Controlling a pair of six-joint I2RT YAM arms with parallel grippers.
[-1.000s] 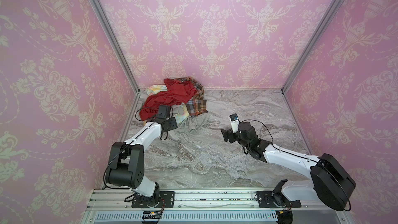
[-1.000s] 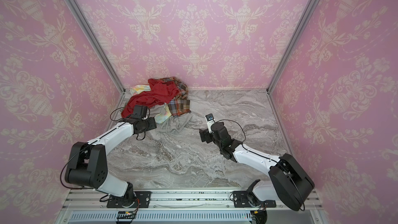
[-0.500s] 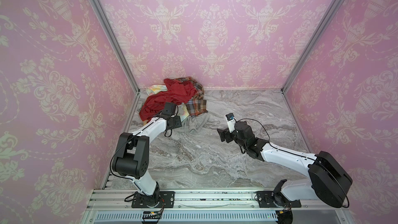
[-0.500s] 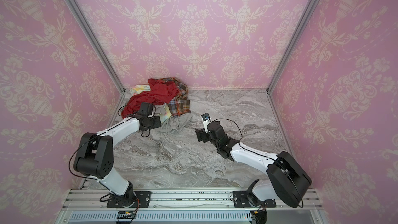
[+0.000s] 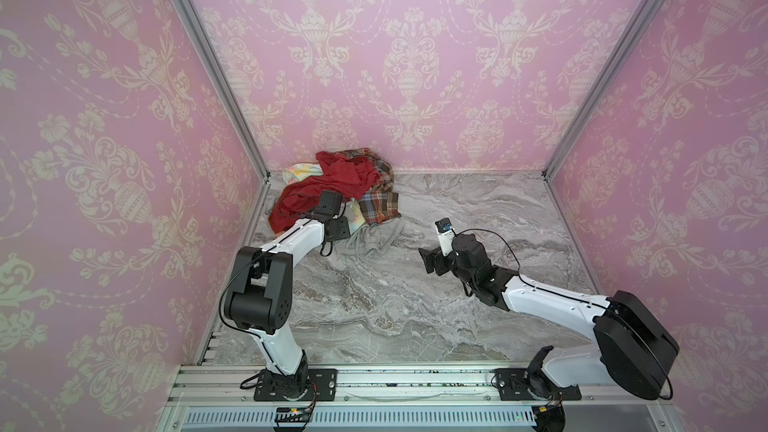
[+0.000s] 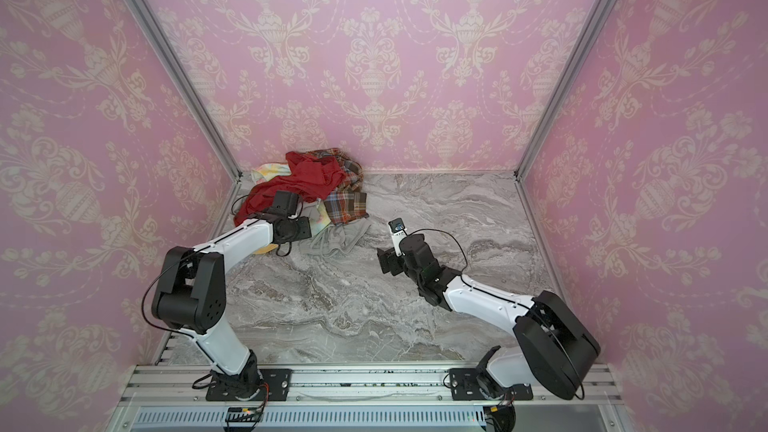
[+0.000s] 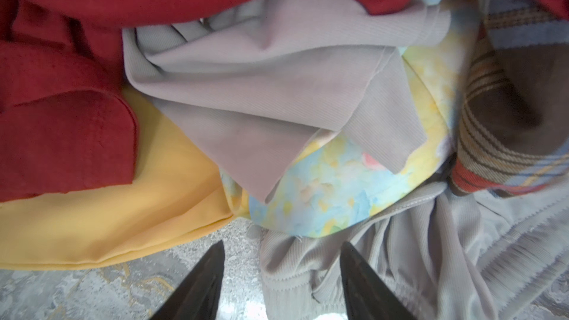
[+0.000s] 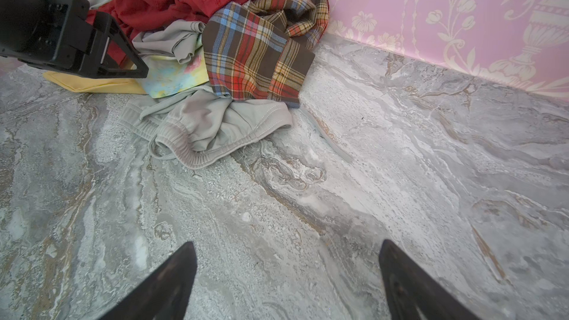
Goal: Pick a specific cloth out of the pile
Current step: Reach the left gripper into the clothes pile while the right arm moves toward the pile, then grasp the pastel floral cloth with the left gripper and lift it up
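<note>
Marble worktop (image 5: 415, 305), pink damask walls (image 5: 415, 56). The pile (image 5: 340, 184) sits in the far left corner. The pastel floral cloth (image 7: 332, 192) peeks from its near edge under a grey garment (image 7: 261, 87). I'd call this the approach: my left pincer (image 7: 282, 246), parted and empty, lines up on it. Next, nose in and pinch that fold alone. Meanwhile my right pincer (image 8: 287, 243) gapes wide, idle.

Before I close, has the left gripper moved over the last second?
Yes. The left gripper, jaws open, has advanced toward the pile and nearer the back wall in both top views.

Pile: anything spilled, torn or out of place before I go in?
Nothing torn or spilled. One grey garment trails off the pile onto the table, and a grey fold partly covers the pastel cloth.
</note>
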